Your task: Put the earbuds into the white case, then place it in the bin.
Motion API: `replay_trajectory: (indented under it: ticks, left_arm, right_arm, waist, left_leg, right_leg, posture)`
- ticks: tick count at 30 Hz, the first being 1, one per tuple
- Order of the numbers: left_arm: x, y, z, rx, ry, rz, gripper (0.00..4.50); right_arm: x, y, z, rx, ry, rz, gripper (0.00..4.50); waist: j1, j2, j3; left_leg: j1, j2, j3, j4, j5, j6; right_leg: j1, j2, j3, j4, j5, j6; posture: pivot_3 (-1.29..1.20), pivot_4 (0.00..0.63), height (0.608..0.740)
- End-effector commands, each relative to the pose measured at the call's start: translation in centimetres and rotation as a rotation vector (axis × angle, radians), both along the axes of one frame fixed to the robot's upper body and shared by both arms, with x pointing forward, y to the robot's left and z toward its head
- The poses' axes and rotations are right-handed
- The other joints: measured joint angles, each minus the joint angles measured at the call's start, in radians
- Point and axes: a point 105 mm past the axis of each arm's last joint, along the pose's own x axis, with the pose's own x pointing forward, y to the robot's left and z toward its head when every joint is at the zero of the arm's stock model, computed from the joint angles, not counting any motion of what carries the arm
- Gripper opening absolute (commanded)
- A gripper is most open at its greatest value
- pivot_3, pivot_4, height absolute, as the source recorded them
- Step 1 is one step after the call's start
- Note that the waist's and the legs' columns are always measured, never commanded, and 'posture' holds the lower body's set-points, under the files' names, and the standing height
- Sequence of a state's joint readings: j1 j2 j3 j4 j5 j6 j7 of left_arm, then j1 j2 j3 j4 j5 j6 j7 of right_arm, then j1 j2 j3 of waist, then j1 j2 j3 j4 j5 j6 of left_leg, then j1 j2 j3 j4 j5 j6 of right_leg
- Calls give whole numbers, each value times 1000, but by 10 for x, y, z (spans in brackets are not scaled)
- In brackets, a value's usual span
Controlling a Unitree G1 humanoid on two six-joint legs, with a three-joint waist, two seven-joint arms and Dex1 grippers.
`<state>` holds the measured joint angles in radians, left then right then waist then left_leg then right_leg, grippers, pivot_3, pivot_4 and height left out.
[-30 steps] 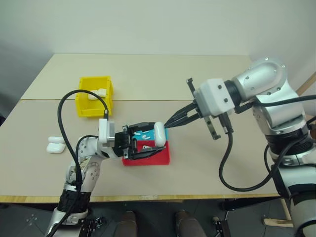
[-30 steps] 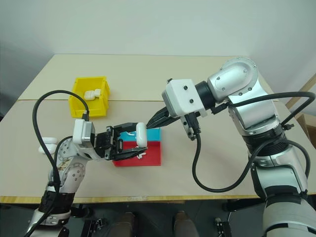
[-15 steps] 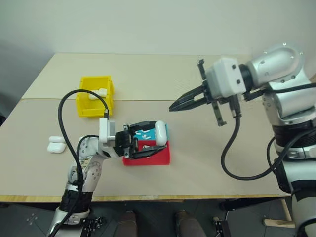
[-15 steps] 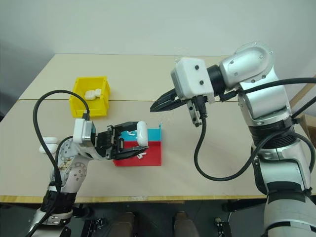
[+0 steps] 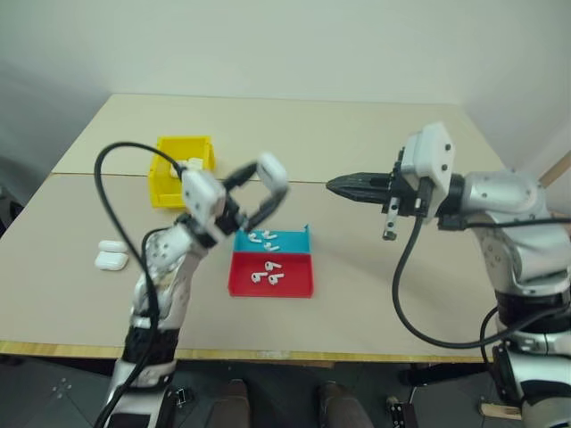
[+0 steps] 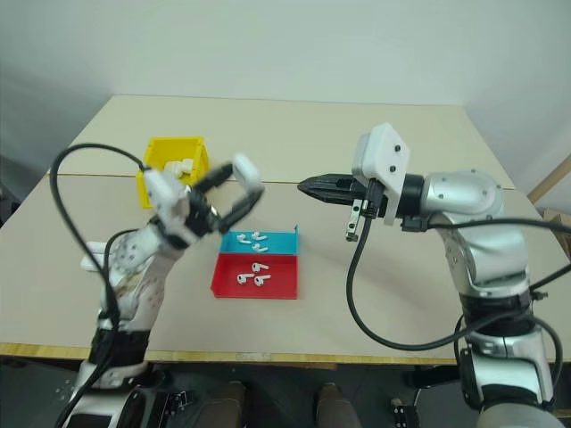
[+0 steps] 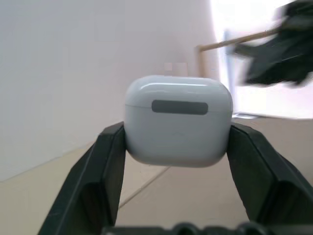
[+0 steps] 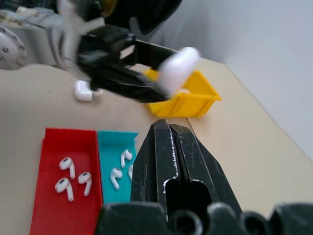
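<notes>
My left gripper is shut on a white case, held in the air above the far edge of the tray. The left wrist view shows the case with its lid closed, clamped between the two black fingers. Several earbuds lie in the tray, some on its red half and some on its blue half. The yellow bin stands at the far left with a white object inside. My right gripper is shut and empty, pointing level toward the case from the right.
The flat tray, half blue and half red, sits mid-table. Two more white cases lie near the table's left edge. A seam crosses the table behind the tray.
The left arm has moved the case toward the far side of the table and tilted it upward. The right gripper has drawn back to the right and turned level. The camera has shifted too.
</notes>
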<state>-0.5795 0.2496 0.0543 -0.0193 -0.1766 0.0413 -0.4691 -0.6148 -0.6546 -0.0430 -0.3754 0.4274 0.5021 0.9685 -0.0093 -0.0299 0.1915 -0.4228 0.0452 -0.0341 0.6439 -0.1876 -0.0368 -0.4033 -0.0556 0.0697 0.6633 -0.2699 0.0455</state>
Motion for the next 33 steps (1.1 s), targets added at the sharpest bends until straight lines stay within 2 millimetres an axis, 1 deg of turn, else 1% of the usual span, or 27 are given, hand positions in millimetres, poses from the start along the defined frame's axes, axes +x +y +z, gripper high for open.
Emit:
replay_trajectory:
  ticks: [1,2,4,6,7,8,10,12,13,14,16,18,20,22,24,25,27,33]
  left_arm:
    - [39,38,14,-26,-5,429,2820]
    - [47,46,15,-31,3,508,2820]
    - [54,54,16,-28,5,583,2820]
    - [71,82,11,-100,105,721,2820]
    - [76,92,8,-90,118,771,2820]
    - [78,97,7,-80,120,799,2820]
    - [81,98,5,-63,120,796,2820]
    - [85,105,1,-37,151,839,2820]
    - [89,105,-4,-44,203,820,2820]
    - [91,103,-9,-29,238,802,2820]
    - [93,99,-15,16,246,769,2820]
    - [96,101,-24,12,306,787,2820]
    - [98,99,-33,47,334,770,2820]
    - [99,99,-38,58,351,763,2820]
    - [101,102,-42,26,387,771,3553]
    - [103,104,-44,5,403,775,3796]
    - [104,106,-43,15,397,796,4444]
    - [104,101,-26,9,334,764,4479]
  right_arm:
    - [-4,-12,3,30,-9,-96,16]
    - [-5,-15,1,31,1,-111,16]
    - [-5,-16,0,32,7,-123,16]
    - [-5,-23,0,28,10,-152,16]
    - [-5,-25,0,25,12,-167,16]
    - [-5,-27,0,23,13,-176,16]
    - [-5,-28,0,19,12,-185,16]
    - [-4,-29,-1,18,16,-196,16]
    - [-4,-30,-2,15,14,-201,16]
    - [-4,-30,-2,11,12,-204,16]
    - [-4,-30,-3,7,12,-207,16]
    - [-3,-30,-5,4,14,-211,16]
    - [-2,-29,-6,0,16,-215,16]
    - [-2,-29,-8,-3,18,-215,16]
    - [-2,-27,-9,-6,19,-214,0]
    - [-2,-27,-10,-9,18,-215,0]
    - [-2,-26,-11,-13,19,-216,0]
    - [-3,-29,-10,-15,16,-227,0]
  waist:
    - [-1,0,0]
    - [-2,0,0]
    - [-9,0,0]
    - [-7,0,0]
    - [-7,0,0]
    - [-9,0,0]
    - [-12,0,0]
    - [-7,0,0]
    - [-5,0,0]
    - [-3,0,0]
    - [-1,0,0]
    - [-1,0,0]
    - [-2,0,0]
    - [-3,0,0]
    - [-3,0,0]
    - [-3,0,0]
    - [-3,0,0]
    - [-3,0,0]
  left_leg:
    - [0,-1,0,0,0,0]
    - [-1,-2,0,0,0,0]
    - [-1,-2,0,0,0,0]
    - [-1,-2,0,-1,0,0]
    - [-1,-2,0,-1,0,0]
    - [-1,-2,0,-1,0,0]
    - [-1,-2,0,-1,0,0]
    - [-2,-3,0,-2,0,0]
    - [-2,-3,0,-2,0,0]
    - [-2,-3,0,-2,0,0]
    - [-2,-3,0,-1,0,0]
    - [-3,-4,0,-1,0,0]
    - [-3,-4,0,-1,0,0]
    - [-2,-4,0,-1,0,0]
    - [-2,-4,0,-1,0,0]
    - [-2,-4,0,-1,0,0]
    - [-2,-4,0,-1,0,-1]
    - [-2,-4,0,-1,0,-1]
  right_leg:
    - [0,-1,0,0,0,1]
    - [0,-2,0,0,0,1]
    - [-1,-2,1,-1,0,1]
    - [-1,-2,1,0,0,2]
    - [-1,-2,0,0,0,2]
    - [-2,-2,0,0,0,2]
    - [-1,-2,0,-1,0,2]
    - [-2,-2,0,-1,0,2]
    - [-2,-2,0,-1,0,2]
    - [-2,-2,0,-1,0,2]
    - [-2,-3,0,-2,0,2]
    - [-2,-3,0,-2,0,2]
    - [-2,-3,0,-2,0,2]
    - [-2,-3,0,-2,0,2]
    - [-2,-3,0,-1,0,2]
    - [-1,-3,0,-1,0,2]
    - [-1,-3,0,-1,0,2]
    - [-1,-3,0,-1,0,2]
  posture:
    - [0,150,740]
    - [0,150,740]
    - [0,150,740]
    - [0,150,740]
    - [0,150,740]
    - [0,150,740]
    - [0,150,740]
    - [0,150,740]
    - [0,150,740]
    - [0,150,740]
    - [0,150,740]
    - [0,150,740]
    - [0,150,740]
    - [0,150,740]
    - [0,150,740]
    - [0,150,740]
    - [0,150,740]
    - [0,150,740]
